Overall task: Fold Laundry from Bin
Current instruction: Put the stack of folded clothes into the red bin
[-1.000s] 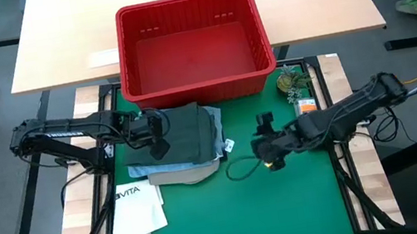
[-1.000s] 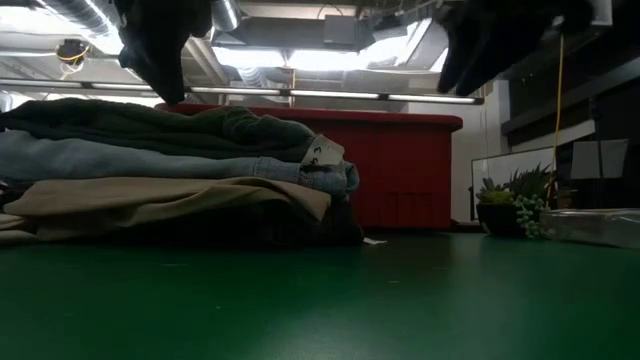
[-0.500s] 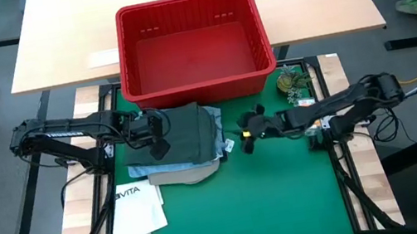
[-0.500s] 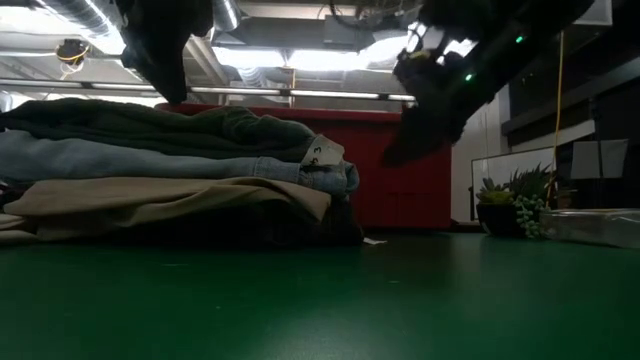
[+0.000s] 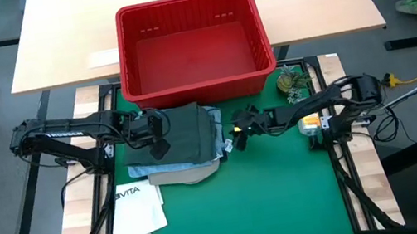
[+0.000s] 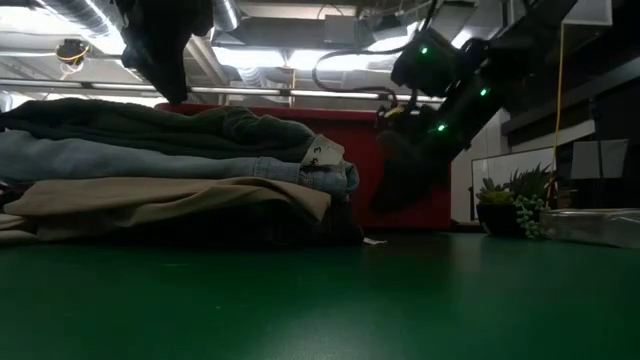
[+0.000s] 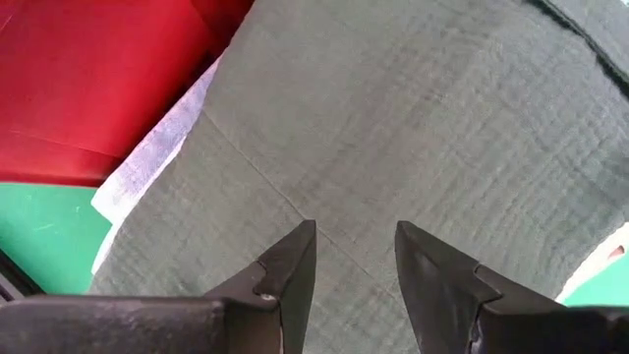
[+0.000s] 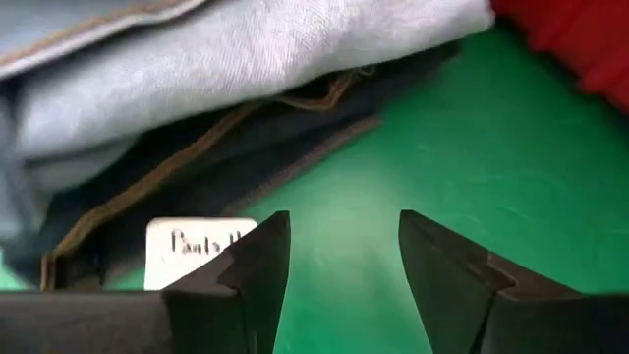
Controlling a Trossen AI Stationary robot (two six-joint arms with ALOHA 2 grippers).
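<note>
The laundry (image 5: 187, 137) lies folded in a stack on the green mat in front of the red bin (image 5: 183, 0). A dark green piece (image 7: 393, 118) is on top. Under it are light blue jeans (image 8: 197, 59), khaki trousers (image 6: 150, 195) and dark navy jeans (image 8: 197, 167). My left gripper (image 7: 354, 246) stands open over the green piece's left part (image 5: 158, 146). My right gripper (image 8: 339, 246) is open and low over the mat at the stack's right edge (image 5: 237, 139). It points at the jeans' folded edges, and a white paper tag (image 8: 197, 251) lies just ahead of it.
A white VITA tote (image 5: 137, 208) lies at the near left of the mat. A small plant (image 5: 291, 81) and an orange item (image 5: 309, 124) sit at the right. A clear container (image 6: 595, 225) stands at the far right. Bare mat (image 5: 272, 199) fills the near right.
My right gripper has swung down and toward the table's left and far side. It has rolled about its own line and come from mid-mat to the stack's right edge. The stack has not moved.
</note>
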